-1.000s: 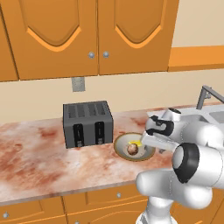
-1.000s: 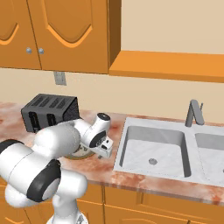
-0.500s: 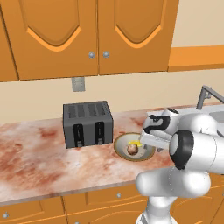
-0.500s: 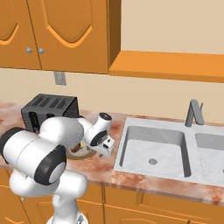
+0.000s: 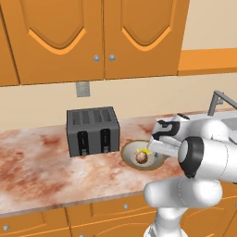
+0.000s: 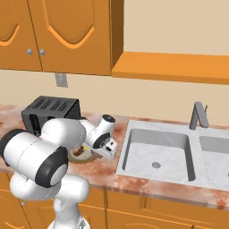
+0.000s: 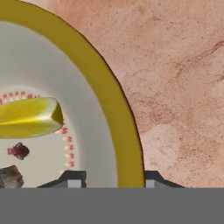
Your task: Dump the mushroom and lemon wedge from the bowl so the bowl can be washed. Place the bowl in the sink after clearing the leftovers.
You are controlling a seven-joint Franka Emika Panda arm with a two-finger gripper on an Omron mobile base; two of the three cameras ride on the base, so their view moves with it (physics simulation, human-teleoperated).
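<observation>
End effector [image 7: 113, 177] straddles the bowl [image 5: 131, 149]'s olive rim at the frame's bottom, one finger inside, one outside; whether it grips, I cannot tell. Bent low at centre right, the arm reaches over the tabletop [image 5: 41, 169]. Lemon wedge [image 7: 28, 117] and mushroom [image 5: 141, 158] lie inside.

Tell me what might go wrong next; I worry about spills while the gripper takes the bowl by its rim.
The gripper straddles the olive-brown rim of the shallow beige bowl at a single edge, so the bowl may tilt or slip once lifted. The bright yellow lemon wedge and small brown mushroom lie loose inside and could roll onto the marbled counter rather than be dumped deliberately.
</observation>
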